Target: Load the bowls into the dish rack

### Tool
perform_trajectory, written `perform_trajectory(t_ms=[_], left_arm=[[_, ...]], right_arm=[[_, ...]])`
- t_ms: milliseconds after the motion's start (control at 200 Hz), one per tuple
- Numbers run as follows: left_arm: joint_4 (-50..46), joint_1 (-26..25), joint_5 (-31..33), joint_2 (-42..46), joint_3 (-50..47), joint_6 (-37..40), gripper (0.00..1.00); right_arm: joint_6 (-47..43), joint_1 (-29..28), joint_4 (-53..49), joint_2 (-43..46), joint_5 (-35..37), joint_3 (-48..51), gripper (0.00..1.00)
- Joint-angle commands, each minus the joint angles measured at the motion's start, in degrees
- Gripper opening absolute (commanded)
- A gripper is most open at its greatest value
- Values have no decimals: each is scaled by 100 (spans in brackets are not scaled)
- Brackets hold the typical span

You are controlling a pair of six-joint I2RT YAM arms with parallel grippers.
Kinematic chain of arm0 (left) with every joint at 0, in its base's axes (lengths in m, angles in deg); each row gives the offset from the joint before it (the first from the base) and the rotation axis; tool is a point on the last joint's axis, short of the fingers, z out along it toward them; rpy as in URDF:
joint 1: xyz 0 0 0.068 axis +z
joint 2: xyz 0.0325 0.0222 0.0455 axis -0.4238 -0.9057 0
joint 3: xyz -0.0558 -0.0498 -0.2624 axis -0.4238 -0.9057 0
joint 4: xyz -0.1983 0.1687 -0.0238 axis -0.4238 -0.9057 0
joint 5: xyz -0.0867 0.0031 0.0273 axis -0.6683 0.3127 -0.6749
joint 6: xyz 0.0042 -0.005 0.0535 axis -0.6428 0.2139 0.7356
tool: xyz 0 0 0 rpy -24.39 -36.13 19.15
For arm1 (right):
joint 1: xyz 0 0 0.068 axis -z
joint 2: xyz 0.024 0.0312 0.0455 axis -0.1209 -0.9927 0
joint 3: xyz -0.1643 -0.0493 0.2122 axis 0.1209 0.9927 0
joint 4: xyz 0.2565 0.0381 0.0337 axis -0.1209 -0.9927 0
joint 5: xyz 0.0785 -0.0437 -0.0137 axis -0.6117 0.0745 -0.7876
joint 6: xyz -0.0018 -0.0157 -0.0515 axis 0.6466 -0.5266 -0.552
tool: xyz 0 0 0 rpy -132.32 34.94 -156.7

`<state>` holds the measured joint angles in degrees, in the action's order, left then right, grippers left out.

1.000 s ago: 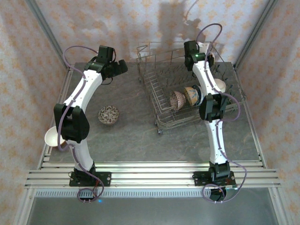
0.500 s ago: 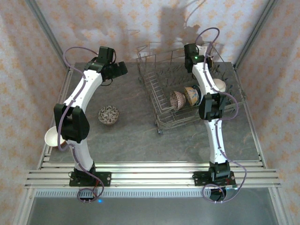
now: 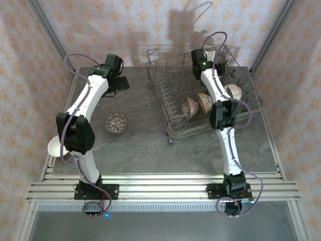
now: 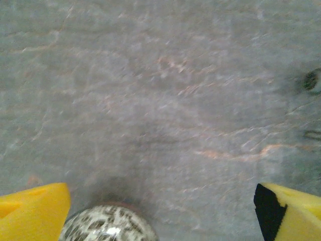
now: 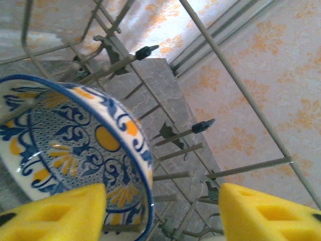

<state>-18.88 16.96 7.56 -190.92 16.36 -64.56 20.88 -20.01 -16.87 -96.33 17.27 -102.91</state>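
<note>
Grey stone-look tabletop (image 3: 150, 145), enclosed by floral-papered wall panels (image 3: 125, 25).

Right tool (image 5: 163, 201): yellow pads stand apart, clamped on nothing. Blue-and-yellow bowl (image 5: 75, 145) sits tilted on edge just beside the left-hand pad. Contact with that pad cannot be told. Upright tines of the dish rack (image 5: 175, 135) stand around it, at the rack's far end.

Left tool (image 4: 160, 216): pads spread wide, nothing between them. It hangs over bare tabletop, with the speckled bowl (image 4: 108, 226) at the near edge of its wrist view.

Dish rack (image 3: 173, 118), far right of tabletop. Also holds:
- brown-patterned bowl (image 3: 189, 107), on edge;
- second patterned bowl (image 3: 204, 102), just beside the first;
- pale bowl (image 3: 233, 91), near the right rim.

Outside the rack:
- speckled bowl (image 3: 116, 122), upright, mid-left;
- cream bowl (image 3: 55, 147), at the left edge, partly behind the left arm.

Step in hand, as judged: the right arm is setting the blue-and-yellow bowl down in the rack, and the left arm is placed to pick up the speckled bowl.

Next move calls for:
- Right tool: rise straight out, clear of the rim and tines, so the bowl is not tipped.
- Left tool: come nearer and lower, pads astride the speckled bowl's rim.
</note>
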Motion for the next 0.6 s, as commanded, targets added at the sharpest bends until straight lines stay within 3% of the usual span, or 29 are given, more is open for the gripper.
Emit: perform_trajectory(t_ms=[0, 245, 420, 596], left_arm=[[-1010, 36, 278, 297, -23, -317, 91], [-918, -46, -894, 186, -842, -884, 81], [-784, -200, -1204, -560, -801, -899, 80], [-835, -252, -1126, -1171, -625, -692, 76]], right_arm=[[137, -60, -329, 567, -150, -201, 66], [287, -137, -788, 1540, -436, 123, 70], [374, -240, -875, 2299, -347, 958, 71], [404, -270, -834, 2959, -458, 1852, 71]])
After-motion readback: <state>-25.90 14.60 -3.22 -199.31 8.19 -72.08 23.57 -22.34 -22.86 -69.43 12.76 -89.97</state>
